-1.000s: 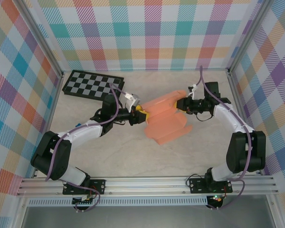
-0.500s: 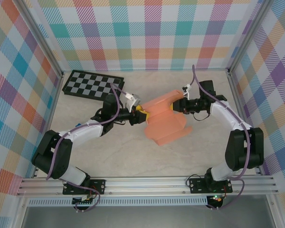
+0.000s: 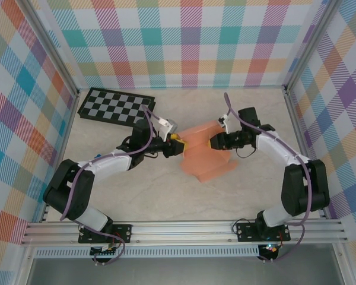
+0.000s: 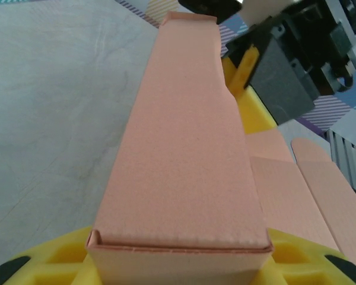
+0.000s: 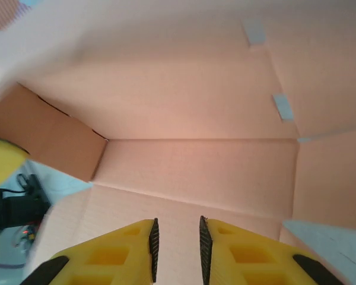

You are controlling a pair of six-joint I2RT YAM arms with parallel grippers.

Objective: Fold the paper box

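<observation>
Top view: the checkerboard (image 3: 115, 105) lies at the far left of the table (image 3: 154, 196); the paper box (image 3: 204, 155) is held up over the table to the right of the checkerboard and a little nearer the arm bases, well apart from it; the box is partly folded, with one panel raised and flaps spread flat on its near side. The left gripper (image 3: 178, 145) is between the checkerboard and the box and holds the box's left edge; the right gripper (image 3: 215, 141) meets the box on the side away from the checkerboard, at the raised panel; the two grippers face each other across the box.

Left wrist view: a long salmon panel of the box runs from the bottom edge to the top; its near end has a folded lip; the yellow fingers (image 4: 41, 267) show on either side of that lip; the card fills the gap between them, and they pinch it. Flat flaps lie to the right of the panel; the black body and one yellow finger of the right gripper stand at the panel's far right side.

Right wrist view: the yellow fingers reach toward the inside of the box; the black pads (image 5: 153, 249) stand apart, with no card between them; creased walls rise ahead and to both sides.
</observation>
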